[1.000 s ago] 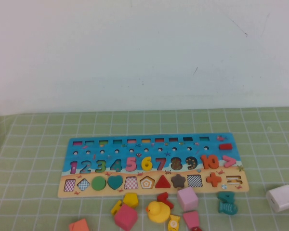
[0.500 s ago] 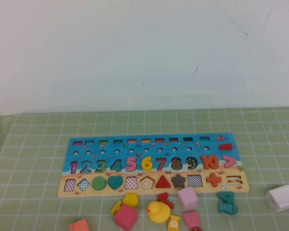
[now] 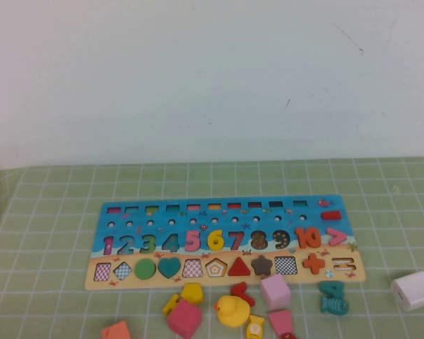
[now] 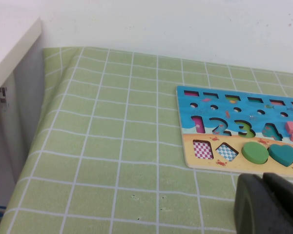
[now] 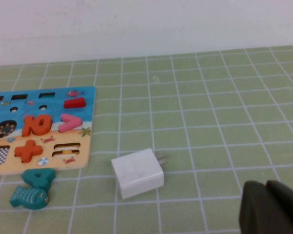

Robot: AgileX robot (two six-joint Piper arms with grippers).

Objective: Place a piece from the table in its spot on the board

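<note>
Piece (image 3: 215,240), the yellow 6, is seen seated in its slot on the board (image 3: 127,212), between the pink 5 and the red 7, so the task is judged done. Left tool (image 4: 263,195) is held low over the worktop (image 4: 112,146) near the board's left end, fingers pressed together, nothing pinched. Right tool (image 5: 267,200) is held beside the white charger (image 5: 136,173), likewise pressed together and empty. Both are judged parked clear of the board.
</note>
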